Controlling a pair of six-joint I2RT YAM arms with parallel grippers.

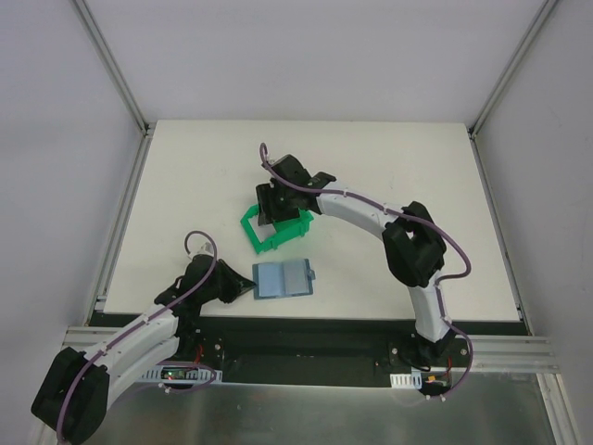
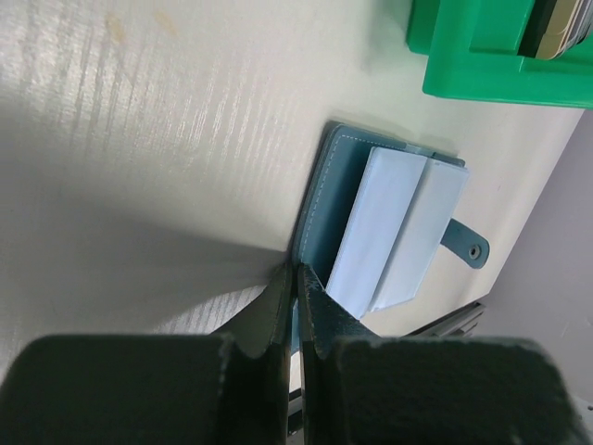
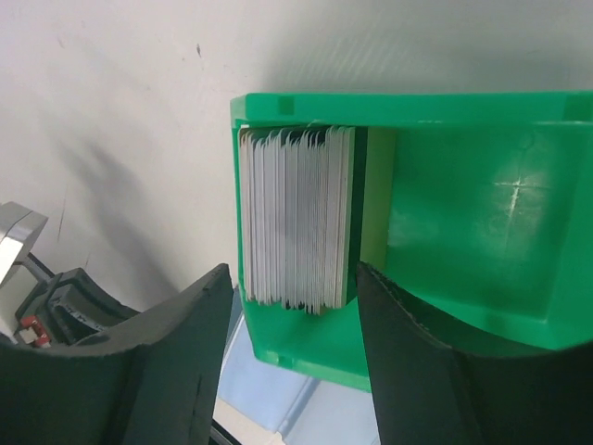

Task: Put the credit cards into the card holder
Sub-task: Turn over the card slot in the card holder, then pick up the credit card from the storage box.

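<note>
The card holder [image 1: 283, 279] lies open on the table, teal outside with pale blue pockets [image 2: 389, 227] and a snap tab. My left gripper [image 1: 245, 287] is shut on the holder's near left edge, a strip of teal pinched between the fingertips [image 2: 296, 278]. The credit cards [image 3: 296, 218] stand on edge as a tight stack in the left end of a green bin [image 3: 463, 213]. My right gripper [image 3: 295, 306] hangs open over the bin, one finger on each side of the stack, touching nothing. The holder [image 3: 278, 399] shows below the bin.
The green bin [image 1: 278, 234] sits just behind the card holder, mid-table, with the right wrist [image 1: 287, 181] over it. The table's front edge and a metal rail [image 1: 306, 326] run just in front of the holder. Grey walls enclose the table.
</note>
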